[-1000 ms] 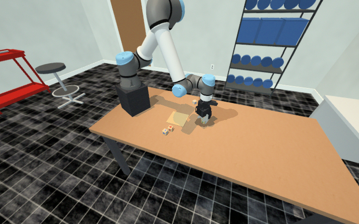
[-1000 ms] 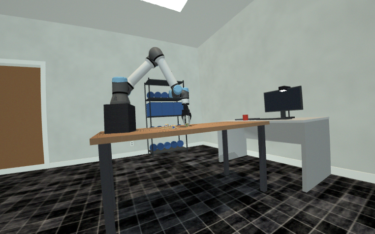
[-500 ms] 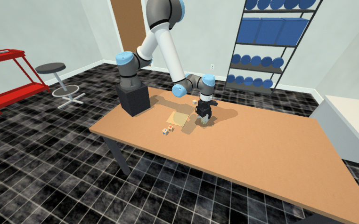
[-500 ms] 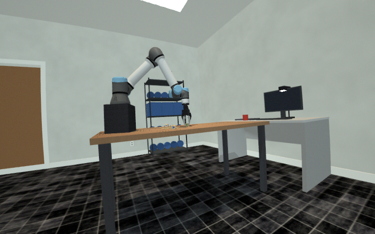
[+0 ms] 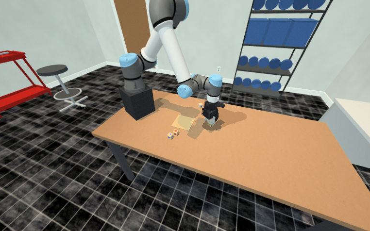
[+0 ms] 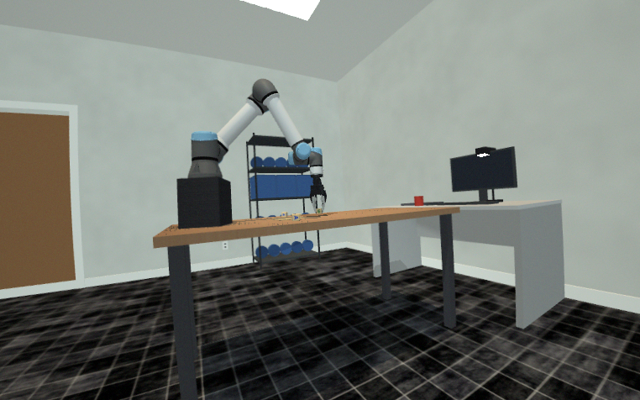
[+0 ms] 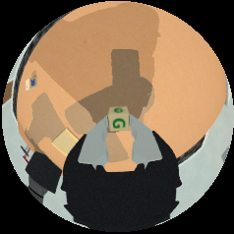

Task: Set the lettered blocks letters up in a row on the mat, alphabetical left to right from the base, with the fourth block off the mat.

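G block (image 5: 210, 124) (image 6: 319, 211) (image 7: 119, 120) off mat (image 5: 180, 121) (image 7: 67, 142), gripped between gripper (image 5: 210, 123) (image 6: 318, 209) (image 7: 118, 115) fingertips. Lift straight up, keep level, clear mat edge; turn G upright for base view, lower gently before release.

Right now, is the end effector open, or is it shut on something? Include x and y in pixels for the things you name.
Shut on the G block (image 5: 210, 123) (image 6: 319, 211) (image 7: 118, 119): the wrist view shows its two fingertips against opposite sides of the block.

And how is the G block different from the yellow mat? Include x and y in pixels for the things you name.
The G block (image 6: 319, 211) (image 7: 118, 119) is a chunky cube, while the yellow mat (image 5: 183, 122) (image 7: 69, 142) is flat. The G block has green letters; the yellow mat looks plain. The gripper (image 5: 210, 123) (image 6: 318, 211) (image 7: 118, 115) grips the G block, but the yellow mat lies loose.
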You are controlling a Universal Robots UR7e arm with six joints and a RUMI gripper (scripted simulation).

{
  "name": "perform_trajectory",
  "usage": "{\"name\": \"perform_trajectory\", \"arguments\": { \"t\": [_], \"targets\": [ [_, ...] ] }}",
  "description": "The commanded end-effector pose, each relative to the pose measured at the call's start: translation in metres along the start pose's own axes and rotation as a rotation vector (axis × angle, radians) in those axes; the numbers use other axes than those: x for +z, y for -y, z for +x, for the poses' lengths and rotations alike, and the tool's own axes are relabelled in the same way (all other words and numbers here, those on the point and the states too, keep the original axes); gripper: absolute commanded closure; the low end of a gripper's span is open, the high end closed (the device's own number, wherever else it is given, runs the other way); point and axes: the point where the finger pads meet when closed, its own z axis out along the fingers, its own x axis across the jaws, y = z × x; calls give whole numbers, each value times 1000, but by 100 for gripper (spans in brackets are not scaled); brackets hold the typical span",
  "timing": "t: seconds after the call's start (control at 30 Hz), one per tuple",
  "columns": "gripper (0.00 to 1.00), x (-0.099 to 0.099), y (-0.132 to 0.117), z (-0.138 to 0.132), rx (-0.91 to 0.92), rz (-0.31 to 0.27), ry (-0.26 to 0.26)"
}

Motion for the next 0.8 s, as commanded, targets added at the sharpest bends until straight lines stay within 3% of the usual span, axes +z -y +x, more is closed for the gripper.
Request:
{"name": "perform_trajectory", "arguments": {
  "t": [0.0,0.37,0.77],
  "targets": [
    [91,-40,-1,-1,1,1,1],
    [91,-87,0,3,1,2,-5],
    [91,-89,0,1,0,2,-3]
  ]
}}
